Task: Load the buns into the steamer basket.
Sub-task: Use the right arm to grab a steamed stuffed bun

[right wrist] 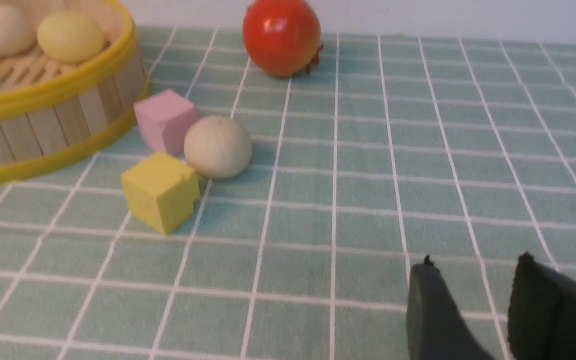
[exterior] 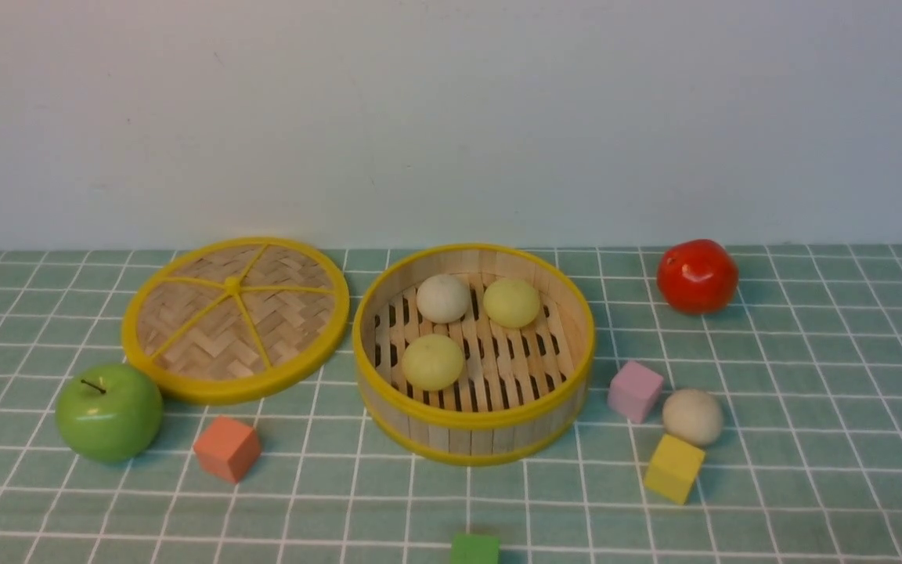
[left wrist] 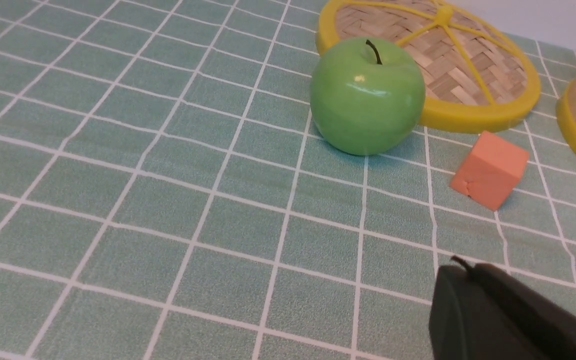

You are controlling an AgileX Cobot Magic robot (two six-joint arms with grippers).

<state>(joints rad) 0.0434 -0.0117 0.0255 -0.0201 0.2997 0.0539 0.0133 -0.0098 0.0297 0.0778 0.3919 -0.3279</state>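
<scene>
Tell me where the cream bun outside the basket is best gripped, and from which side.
Probably from above, jaws closing across its widest middle. The cream bun is a smooth ball, so a higher grip could slip. The pink cube and yellow cube crowd its left, leaving little room sideways.

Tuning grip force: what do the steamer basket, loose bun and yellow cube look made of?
Steamer basket: bamboo slats, matte, yellow rims look plastic.
Loose bun: matte cream ball, faint streaks; possibly wood or foam.
Yellow cube: matte, chipped edge; likely foam.
</scene>
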